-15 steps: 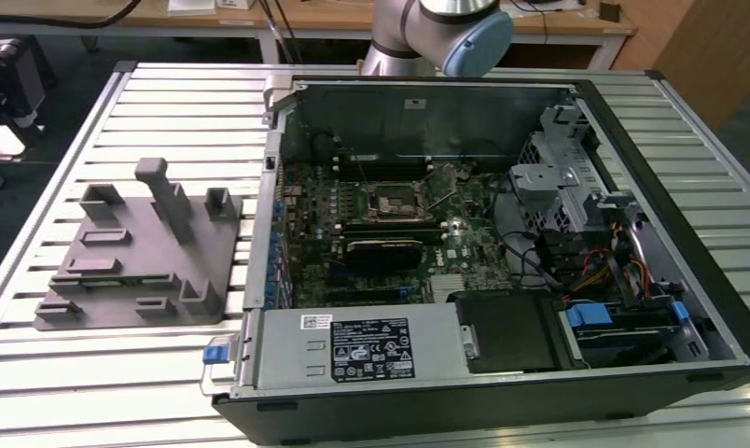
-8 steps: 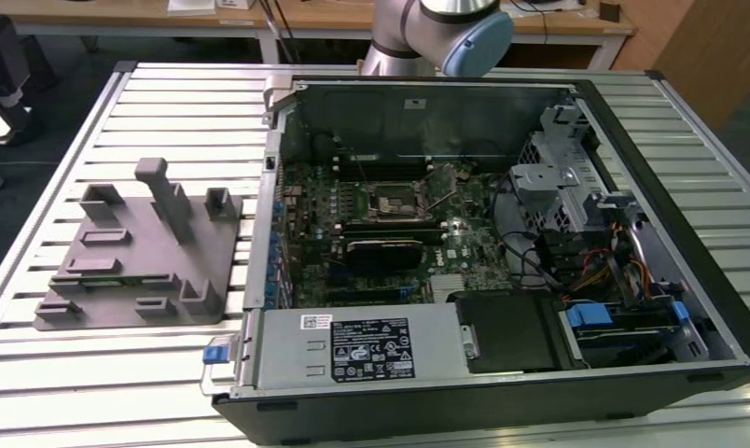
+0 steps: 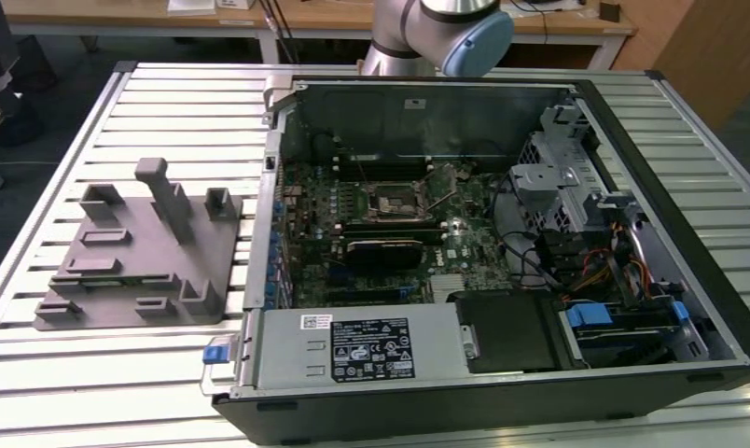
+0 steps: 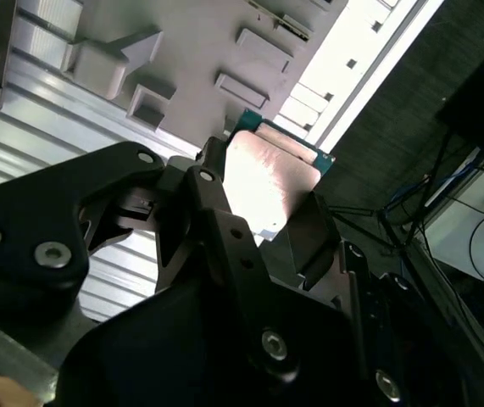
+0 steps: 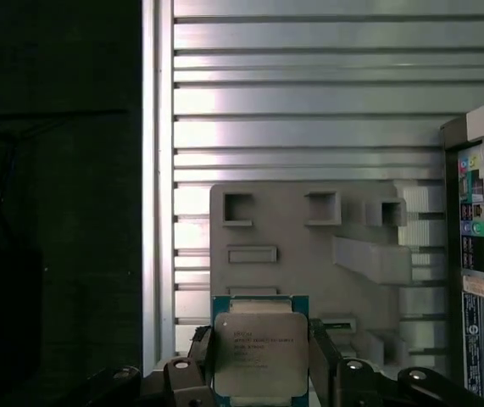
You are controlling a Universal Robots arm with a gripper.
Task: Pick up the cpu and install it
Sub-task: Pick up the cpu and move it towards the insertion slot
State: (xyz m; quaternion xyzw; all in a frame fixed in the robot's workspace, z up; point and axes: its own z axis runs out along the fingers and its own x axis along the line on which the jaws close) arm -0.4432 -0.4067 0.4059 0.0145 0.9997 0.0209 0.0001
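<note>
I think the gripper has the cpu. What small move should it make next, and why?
Probably it should carry the cpu sideways toward the open computer case. In the first wrist view the gripper is shut on the cpu, with the grey fixture well below it, so the pick looks done. In the exterior view the motherboard socket looks empty.

Grey fixture on slatted metal table, open computer case just beside, on the exterior view's right.
</note>
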